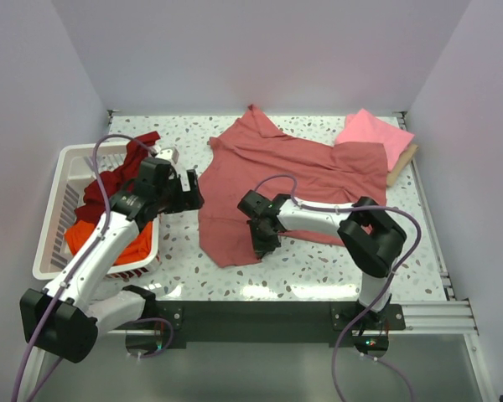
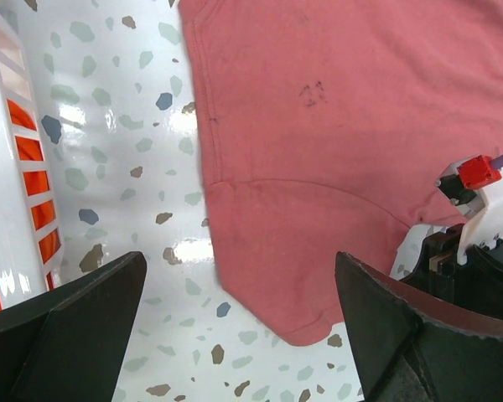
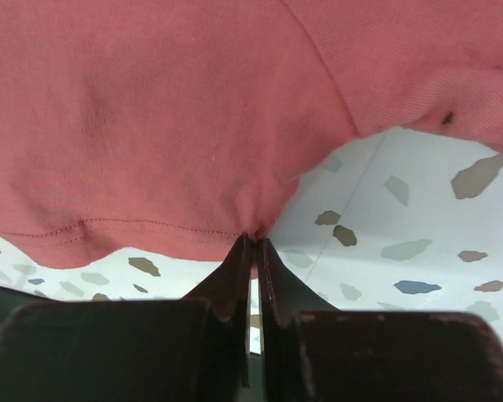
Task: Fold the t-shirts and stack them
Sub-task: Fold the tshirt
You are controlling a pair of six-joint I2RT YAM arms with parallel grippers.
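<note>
**Rose shirt pinched at its near hem**

The right end effector (image 3: 251, 244) is clamped on the near hem of the rose shirt (image 1: 293, 176), which lies spread mid-worktop (image 1: 335, 272). The left end effector (image 1: 191, 191) hangs with its fingers apart just beside that shirt's left edge, gripping nothing. The basket (image 1: 50, 226) at left holds the maroon shirt (image 1: 109, 180) and the orange shirt (image 1: 134, 247), both partly hidden by the left arm (image 1: 92, 251). A folded pink shirt (image 1: 373, 134) sits at the far right corner.

Rose-red shirt (image 1: 293, 180) spread rumpled at centre. Pink shirt (image 1: 375, 134) folded, far right corner. Maroon shirt (image 1: 109, 184), orange shirt (image 1: 82, 238) bunched in basket (image 1: 67, 155)
</note>
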